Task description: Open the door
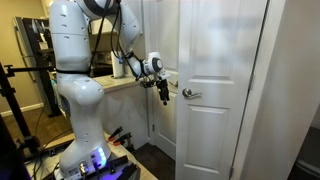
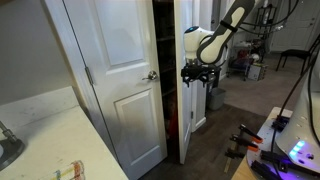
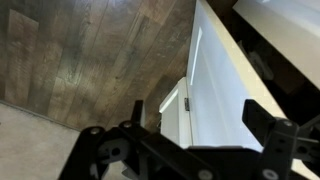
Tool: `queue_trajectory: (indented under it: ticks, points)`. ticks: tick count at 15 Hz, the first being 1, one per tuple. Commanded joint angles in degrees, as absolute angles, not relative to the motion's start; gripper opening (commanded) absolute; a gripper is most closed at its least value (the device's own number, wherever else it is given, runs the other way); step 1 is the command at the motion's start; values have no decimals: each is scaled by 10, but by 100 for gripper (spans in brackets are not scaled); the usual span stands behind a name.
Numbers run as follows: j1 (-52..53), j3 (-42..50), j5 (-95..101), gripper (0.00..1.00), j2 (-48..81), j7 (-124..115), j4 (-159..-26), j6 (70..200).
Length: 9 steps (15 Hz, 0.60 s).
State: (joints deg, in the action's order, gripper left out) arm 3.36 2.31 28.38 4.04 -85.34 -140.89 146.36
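The door (image 1: 220,90) is a tall white panelled leaf with a silver lever handle (image 1: 190,93) near its left edge. In an exterior view it shows edge-on (image 2: 183,110), swung out from the frame with a dark gap beside it. My gripper (image 1: 163,93) hangs fingers down just left of the handle, at handle height, and it also shows in the exterior view (image 2: 195,72) at the door's free edge. In the wrist view the gripper (image 3: 197,107) is open and empty, with the door's white face (image 3: 215,90) and a small edge plate (image 3: 186,103) between the fingers.
The matching white leaf (image 2: 120,80) with its own handle (image 2: 150,75) stands shut beside the dark opening (image 2: 167,80). A pale counter (image 2: 40,130) is in the foreground. A countertop (image 1: 120,83) sits behind the arm. Cables lie by the robot base (image 1: 95,160). The floor (image 3: 90,50) is dark wood.
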Motion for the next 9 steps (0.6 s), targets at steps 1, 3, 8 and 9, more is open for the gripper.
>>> queue_trajectory:
  ticks: [1,3,8,9]
  points:
    - [42,-5,218,100,40,-779,-1385,1473]
    - [47,-15,191,100,42,-767,-1366,1488]
    - [55,-5,260,100,35,-823,-1341,1575]
    - [55,2,293,100,33,-843,-1337,1588]
